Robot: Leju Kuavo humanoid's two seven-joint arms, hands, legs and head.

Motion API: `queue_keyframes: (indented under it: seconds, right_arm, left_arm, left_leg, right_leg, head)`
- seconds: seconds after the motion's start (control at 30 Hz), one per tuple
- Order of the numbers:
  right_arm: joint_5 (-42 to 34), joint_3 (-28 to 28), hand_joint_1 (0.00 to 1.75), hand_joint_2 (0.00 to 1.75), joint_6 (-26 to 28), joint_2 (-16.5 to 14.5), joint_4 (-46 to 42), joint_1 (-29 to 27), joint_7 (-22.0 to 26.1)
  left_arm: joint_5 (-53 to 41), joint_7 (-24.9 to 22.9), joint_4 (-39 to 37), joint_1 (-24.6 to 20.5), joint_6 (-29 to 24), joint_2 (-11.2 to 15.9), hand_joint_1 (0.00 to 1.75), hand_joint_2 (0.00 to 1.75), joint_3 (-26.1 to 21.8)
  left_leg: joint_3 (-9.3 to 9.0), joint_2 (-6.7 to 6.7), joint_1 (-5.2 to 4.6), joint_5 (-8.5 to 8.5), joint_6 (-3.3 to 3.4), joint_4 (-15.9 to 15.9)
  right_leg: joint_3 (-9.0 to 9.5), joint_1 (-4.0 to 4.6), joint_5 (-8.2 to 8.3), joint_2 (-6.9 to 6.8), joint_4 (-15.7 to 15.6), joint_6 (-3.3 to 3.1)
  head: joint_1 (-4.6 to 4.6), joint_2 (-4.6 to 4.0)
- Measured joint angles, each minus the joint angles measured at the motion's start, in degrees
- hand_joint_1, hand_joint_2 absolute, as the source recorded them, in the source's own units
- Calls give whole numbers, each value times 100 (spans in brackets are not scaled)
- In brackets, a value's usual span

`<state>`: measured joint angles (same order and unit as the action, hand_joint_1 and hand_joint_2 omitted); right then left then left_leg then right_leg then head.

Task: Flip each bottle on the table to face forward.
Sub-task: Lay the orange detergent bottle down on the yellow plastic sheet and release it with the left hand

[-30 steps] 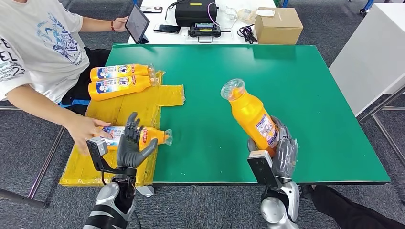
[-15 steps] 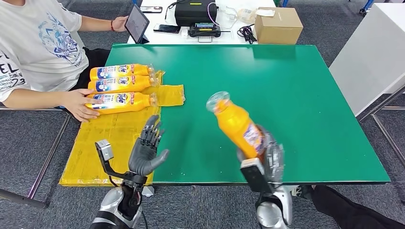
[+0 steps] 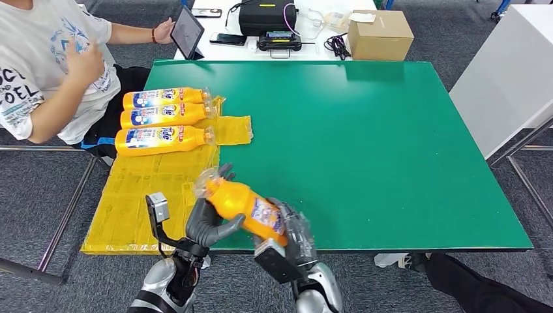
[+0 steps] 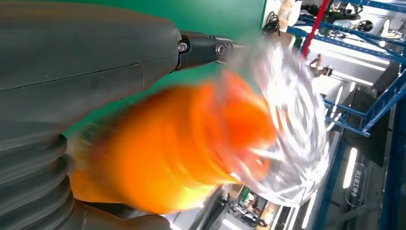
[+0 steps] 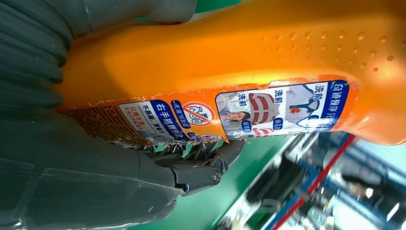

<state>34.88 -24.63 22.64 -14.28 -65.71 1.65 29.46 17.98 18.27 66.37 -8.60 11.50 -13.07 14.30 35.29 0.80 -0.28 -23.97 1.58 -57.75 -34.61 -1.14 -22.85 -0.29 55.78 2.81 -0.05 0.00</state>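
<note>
The right hand (image 3: 295, 229) was clasped around the lower body of an orange bottle (image 3: 246, 208), holding it tilted above the near edge of the green table (image 3: 391, 143), the plastic-wrapped cap end pointing left and slightly away. In the right wrist view the fingers (image 5: 201, 155) curled under the bottle's label, a strip of small print with a round red symbol, while the thumb lay across the other side of the orange body. The left hand (image 3: 210, 218) stood just beside the cap end with its fingers raised around the neck and its thumb at the bottle's near side; whether it actually gripped or merely touched could not be told, since the left wrist view showed the orange body and crinkled clear wrap as a blur close against the palm. Farther off, on the left of the table, a yellow sheet (image 3: 156, 189) covered the surface from the near edge partway to the far left corner. Three bottles (image 3: 163, 119) lay side by side on its far part, touching one another, blue labels up and caps pointing right. A person (image 3: 45, 72) in a white printed shirt sat at the far left, one hand (image 3: 86, 62) lifted to the chest, the other holding a tablet (image 3: 186, 31) at a white table behind.
</note>
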Motion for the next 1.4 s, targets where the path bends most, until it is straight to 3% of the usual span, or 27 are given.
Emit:
queue_keyframes:
  seconds: [0.7,0.83,1.23,1.27,1.4]
  right_arm:
    - [-81,-439,175,175,-64,-90,660,330,-14]
    - [-113,-488,175,175,-109,-104,770,392,-30]
    - [-62,-590,175,175,-103,-127,945,514,-56]
    - [-52,-592,168,175,-88,-130,948,522,-62]
    - [-57,-592,0,175,-25,-135,951,538,-95]
  left_arm:
    - [302,-158,-252,3,209,74,3,175,4]
    - [367,-77,-263,7,313,80,175,175,2]
    - [718,79,5,170,154,36,175,175,-51]
    - [722,83,27,174,137,33,175,175,-57]
    - [717,99,109,198,11,15,175,175,-77]
  left_leg:
    - [1,-1,0,0,0,0]
    - [1,-1,0,0,0,0]
    - [0,-2,0,0,0,0]
    - [0,-2,0,0,0,0]
    - [0,-3,0,0,0,0]
  right_leg:
    - [-2,0,0,0,0,0]
    - [-2,0,0,1,0,0]
    - [-4,0,0,1,0,0]
    - [-4,0,0,1,0,0]
    - [-4,0,0,2,0,0]
  head:
    - [1,0]
    - [0,0]
    - [0,0]
    - [0,0]
    - [-1,0]
